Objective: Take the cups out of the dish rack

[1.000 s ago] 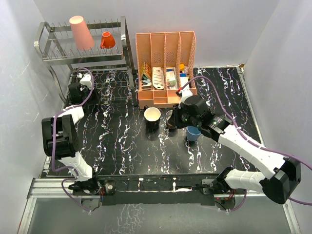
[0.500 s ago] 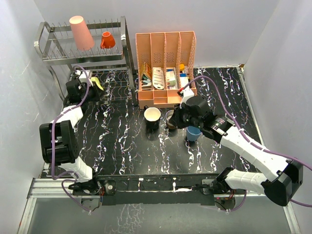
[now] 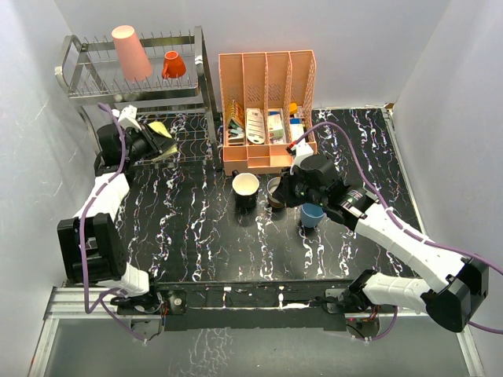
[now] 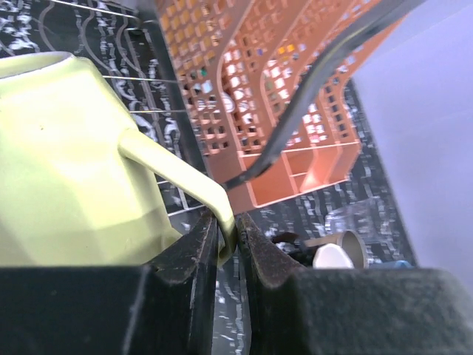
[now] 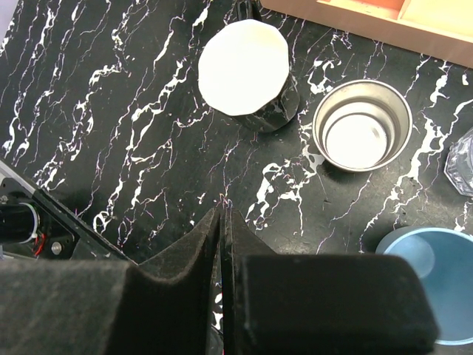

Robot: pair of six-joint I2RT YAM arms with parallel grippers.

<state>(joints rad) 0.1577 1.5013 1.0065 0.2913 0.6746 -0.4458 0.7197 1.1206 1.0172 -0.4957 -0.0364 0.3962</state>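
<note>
Over black table [image 3: 196, 236], outstretched left gripper [image 4: 227, 228] pinches handle [image 4: 177, 174] of pale yellow mug [image 4: 66, 163]; right gripper [image 5: 222, 222] hovers closed.

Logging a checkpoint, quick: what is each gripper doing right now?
Left gripper: closed on the handle of the pale yellow mug.
Right gripper: closed, holding nothing.

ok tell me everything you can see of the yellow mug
The pale yellow mug looks like glossy faceted ceramic, with a thin curved handle. The left gripper is shut on that handle, holding the mug tipped sideways at the dish rack's lower tier. Whether it touches the rack cannot be told.
</note>
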